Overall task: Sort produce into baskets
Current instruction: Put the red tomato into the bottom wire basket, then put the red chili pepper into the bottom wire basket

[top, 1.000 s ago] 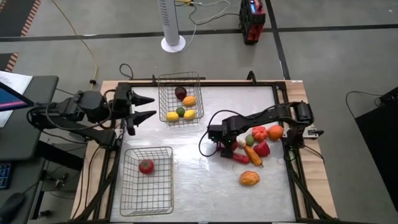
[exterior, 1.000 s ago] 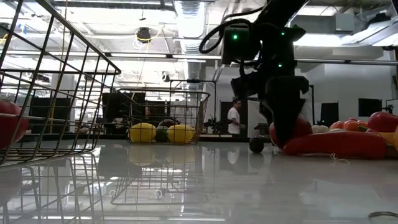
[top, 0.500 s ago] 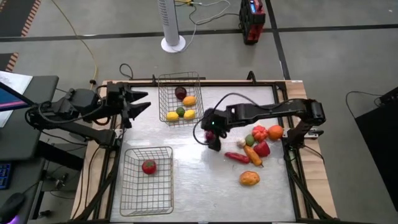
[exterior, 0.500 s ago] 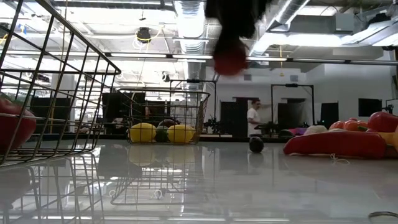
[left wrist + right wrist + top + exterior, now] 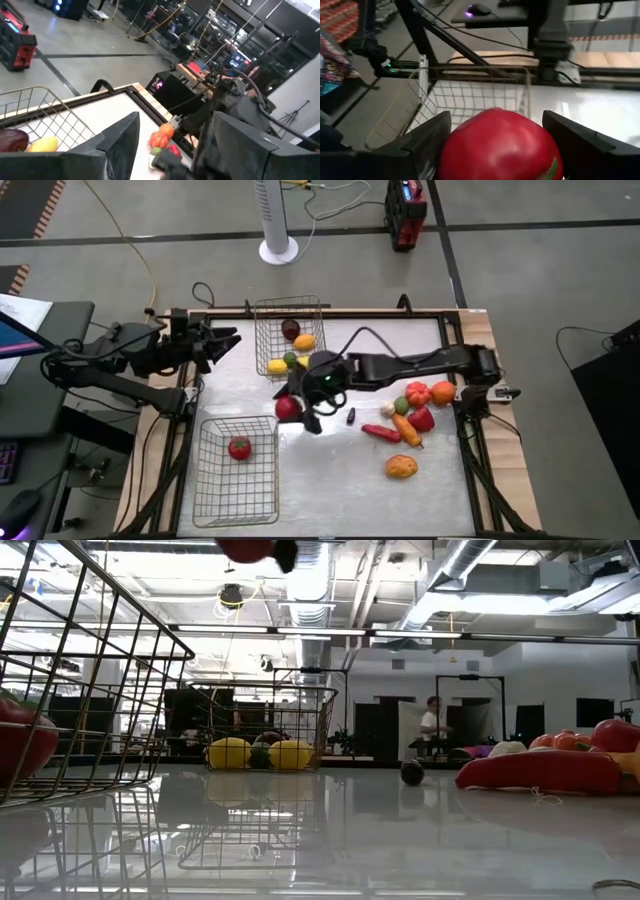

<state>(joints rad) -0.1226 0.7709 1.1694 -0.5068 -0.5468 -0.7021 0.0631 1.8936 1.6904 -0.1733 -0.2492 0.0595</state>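
Note:
My right gripper (image 5: 296, 404) is shut on a red round piece of produce (image 5: 287, 407), held high over the table just beyond the far right corner of the near-left wire basket (image 5: 238, 480). That basket holds a red tomato (image 5: 238, 447). The red piece fills the right wrist view (image 5: 500, 145) and shows at the top of the low view (image 5: 245, 548). The far wire basket (image 5: 262, 330) holds maroon, orange, yellow and green pieces. My left gripper (image 5: 226, 342) is open and empty at the table's far left edge. My right gripper pinches the red round piece between its two fingers, one finger (image 5: 427, 145) on each opposite side of it (image 5: 457, 150). The fingers reach from the table's right side toward its left. The piece is lifted well clear of the table.
A pile of produce (image 5: 420, 402) lies at the table's right: red, orange and green pieces, a carrot, a red chili (image 5: 382, 433). An orange-yellow fruit (image 5: 401, 467) lies nearer the front. A small dark piece (image 5: 350, 416) lies mid-table. A person walks in the room behind (image 5: 432, 725).
My right gripper has risen from the produce pile with the red round piece and carried it toward the table's left, up to the near-left basket's corner. My left gripper has drawn back a little toward the table's far left edge.

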